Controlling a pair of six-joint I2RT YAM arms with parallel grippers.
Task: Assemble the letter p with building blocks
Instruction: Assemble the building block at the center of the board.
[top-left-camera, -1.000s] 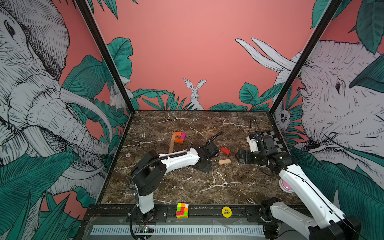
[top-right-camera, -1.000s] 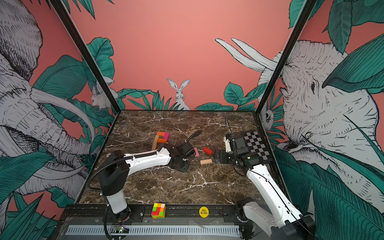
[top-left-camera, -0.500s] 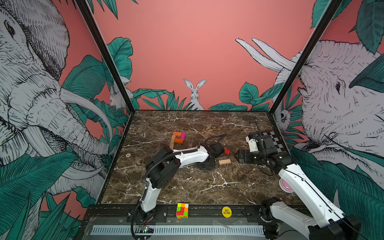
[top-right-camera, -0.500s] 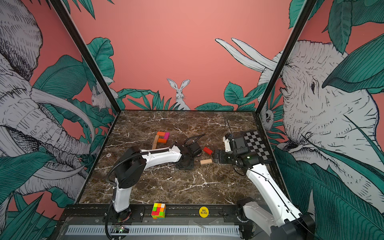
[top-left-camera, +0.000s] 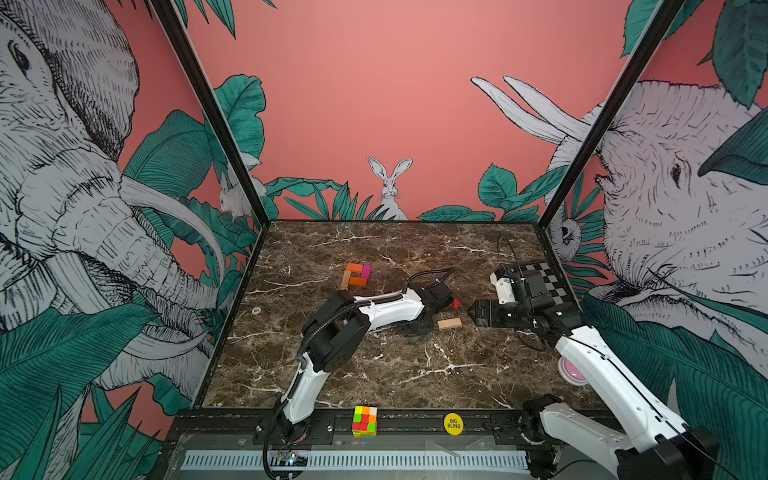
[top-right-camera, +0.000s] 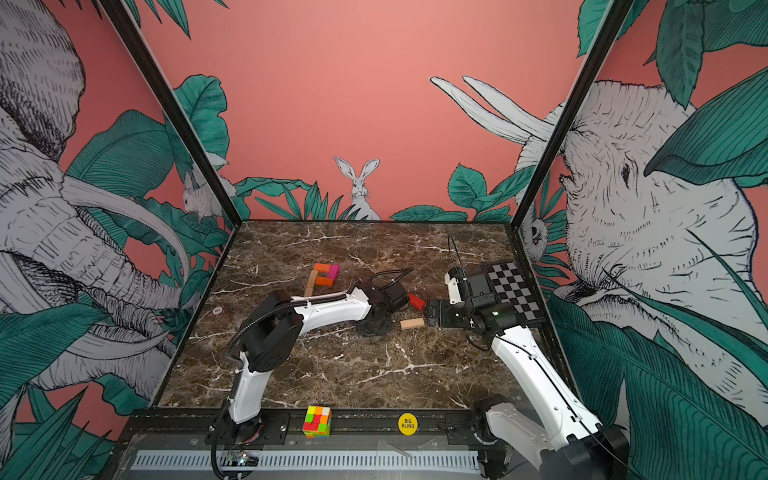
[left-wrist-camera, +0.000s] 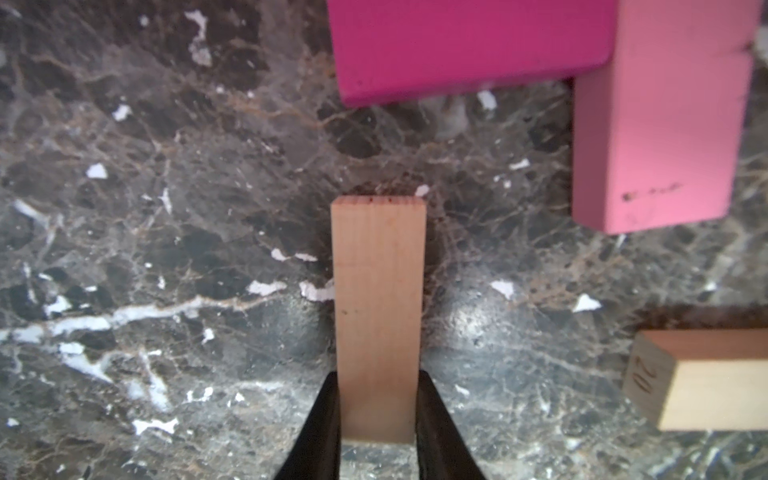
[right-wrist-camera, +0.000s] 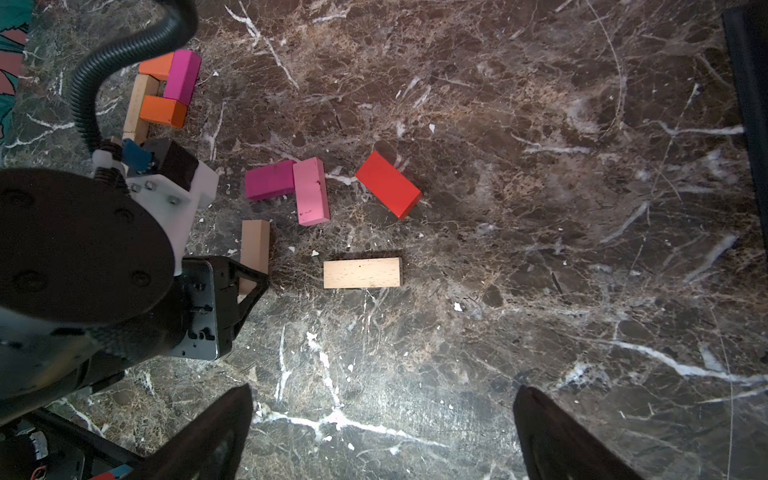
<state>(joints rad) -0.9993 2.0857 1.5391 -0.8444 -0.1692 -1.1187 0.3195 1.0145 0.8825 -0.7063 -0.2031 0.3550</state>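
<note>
Mid-frame in both top views, just right of centre: left gripper (left-wrist-camera: 378, 386) is pinched onto a tan block (left-wrist-camera: 378, 291), jaws narrow, gripping its two long side faces near one end. The block is level with the marble table (left-wrist-camera: 166, 249); can't tell if it touches. Just past it in the left wrist view sit a magenta block (left-wrist-camera: 469, 45) and a pink block (left-wrist-camera: 656, 124), touching in an L. A second tan block (top-left-camera: 449, 323) lies flat near the held one, apart from it, between the two grippers. Red block (top-left-camera: 456, 304) lies just above that in frame, touching neither tan one. Right gripper (right-wrist-camera: 382, 432) hovers right of centre in frame, jaws spread wide, nothing between them. Part-built P (top-left-camera: 355, 276) sits up and left of centre: orange bar on top, magenta down the right side, orange below, tan stem on the left, all touching. Puzzle cube (top-left-camera: 365, 422) is on the front rail (top-left-camera: 407, 424), bottom centre.
</note>
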